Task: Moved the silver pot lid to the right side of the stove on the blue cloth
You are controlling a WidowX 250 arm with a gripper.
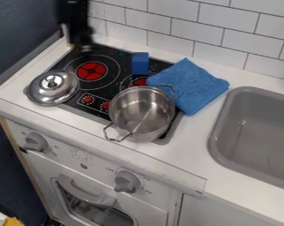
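Observation:
The black gripper (84, 43) hangs blurred over the back left corner of the stove, above and behind the lid. A silver pot lid (52, 88) with a round knob lies at the left front of the black stove (103, 58), partly over its left edge. The folded blue cloth (194, 86) lies at the stove's right side, partly on the stove and partly on the white counter, with no lid on it.
A silver pot (142, 113) with two wire handles stands at the stove's right front, close to the cloth. A blue block (140, 63) is at the stove's back. The grey sink (259, 132) is at the right, the tiled wall (188, 26) behind.

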